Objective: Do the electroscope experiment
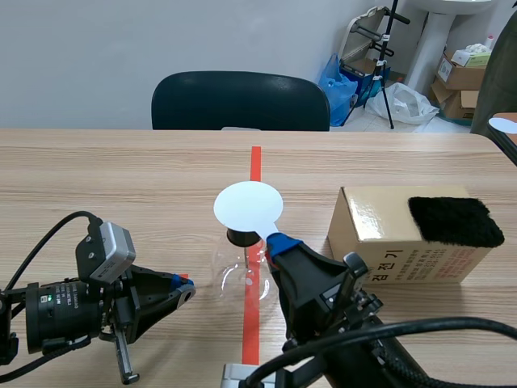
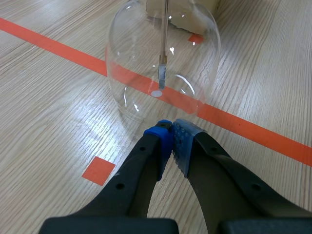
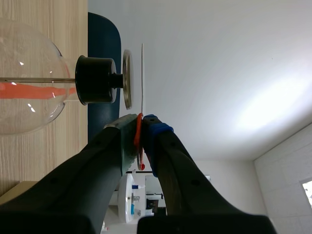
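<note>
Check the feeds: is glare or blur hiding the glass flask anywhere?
Left wrist view: white glints streak the flask and the table shines beneath, but the rod inside reads sharp. Scene view: the flask nearly vanishes against the table. Right wrist view: small glints only; bright ceiling patch behind.

Glossy glass flask (image 2: 136, 73), smooth wood-grain table (image 1: 121, 186).

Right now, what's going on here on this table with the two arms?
The right tool is shut on the handle of a white disc, holding it flat just above the metal cap of the glass electroscope flask; a thin gap shows between them. The left tool is shut on nothing, low beside the flask. A black cloth lies on the cardboard box nearby.
</note>
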`<state>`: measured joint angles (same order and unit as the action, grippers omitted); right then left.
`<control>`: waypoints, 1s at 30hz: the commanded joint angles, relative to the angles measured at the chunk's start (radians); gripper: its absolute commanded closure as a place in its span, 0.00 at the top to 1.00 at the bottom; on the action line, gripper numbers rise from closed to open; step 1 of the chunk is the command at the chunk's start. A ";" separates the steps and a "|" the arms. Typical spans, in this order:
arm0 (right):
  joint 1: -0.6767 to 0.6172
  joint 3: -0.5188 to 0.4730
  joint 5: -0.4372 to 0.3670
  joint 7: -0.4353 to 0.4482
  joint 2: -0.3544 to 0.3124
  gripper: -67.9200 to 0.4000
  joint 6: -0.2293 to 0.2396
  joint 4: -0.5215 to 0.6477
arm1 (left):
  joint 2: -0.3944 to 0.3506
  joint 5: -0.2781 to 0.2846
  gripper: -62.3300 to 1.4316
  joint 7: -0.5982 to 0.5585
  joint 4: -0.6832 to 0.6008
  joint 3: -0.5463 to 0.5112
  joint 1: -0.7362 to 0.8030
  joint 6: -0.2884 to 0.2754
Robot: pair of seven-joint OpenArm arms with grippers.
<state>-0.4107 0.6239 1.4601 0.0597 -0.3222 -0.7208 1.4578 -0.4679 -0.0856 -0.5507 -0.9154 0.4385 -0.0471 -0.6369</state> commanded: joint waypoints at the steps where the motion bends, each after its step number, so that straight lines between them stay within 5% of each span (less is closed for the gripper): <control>1: 0.009 -0.002 0.001 0.000 -0.004 0.02 -0.012 0.014 | 0.008 0.014 0.05 -0.014 -0.019 -0.001 -0.003 -0.002; 17: 0.009 -0.002 0.001 -0.010 -0.004 0.02 -0.011 0.014 | 0.008 0.014 0.05 -0.014 -0.019 -0.001 -0.003 -0.002; 30: 0.009 -0.002 0.001 -0.280 -0.004 0.02 -0.011 0.014 | 0.008 0.014 0.05 -0.014 -0.019 -0.001 -0.003 -0.002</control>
<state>-0.4107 0.6239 1.4601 -0.2115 -0.3222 -0.7208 1.4578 -0.4679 -0.0856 -0.5507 -0.9154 0.4385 -0.0471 -0.6369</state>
